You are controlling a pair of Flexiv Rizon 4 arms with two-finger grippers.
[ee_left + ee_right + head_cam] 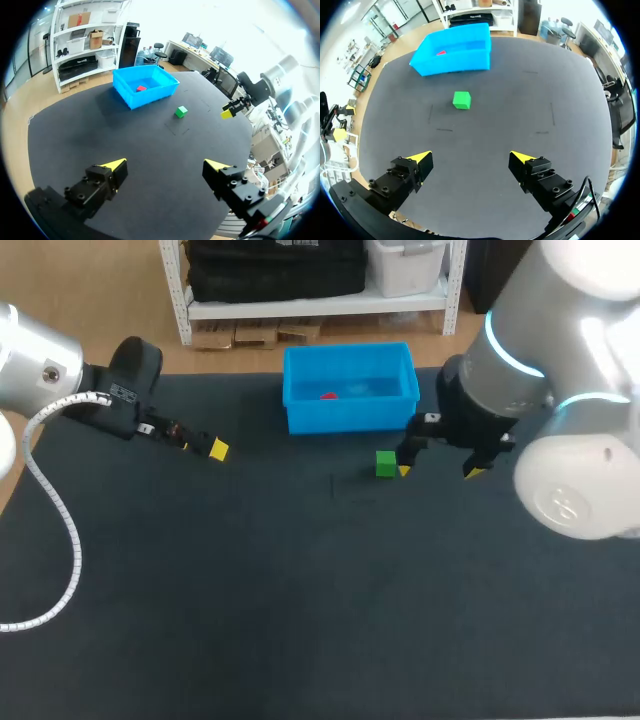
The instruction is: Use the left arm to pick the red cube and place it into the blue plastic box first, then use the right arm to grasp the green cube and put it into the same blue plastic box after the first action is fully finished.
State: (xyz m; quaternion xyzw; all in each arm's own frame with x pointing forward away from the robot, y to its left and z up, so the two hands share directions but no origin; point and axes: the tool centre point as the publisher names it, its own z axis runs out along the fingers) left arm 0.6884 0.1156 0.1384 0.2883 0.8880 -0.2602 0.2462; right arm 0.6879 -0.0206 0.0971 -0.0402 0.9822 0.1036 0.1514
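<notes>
The red cube lies inside the blue plastic box at the table's far middle; it also shows in the box in the left wrist view and the right wrist view. The green cube sits on the dark table just in front of the box. My right gripper hangs open just right of the green cube, which lies ahead of its fingers. My left gripper stands open and empty at the far left, well away from the box.
The black tabletop stretches wide toward the front. A white cable loops down from my left arm along the left edge. Faint marks show on the mat near the green cube.
</notes>
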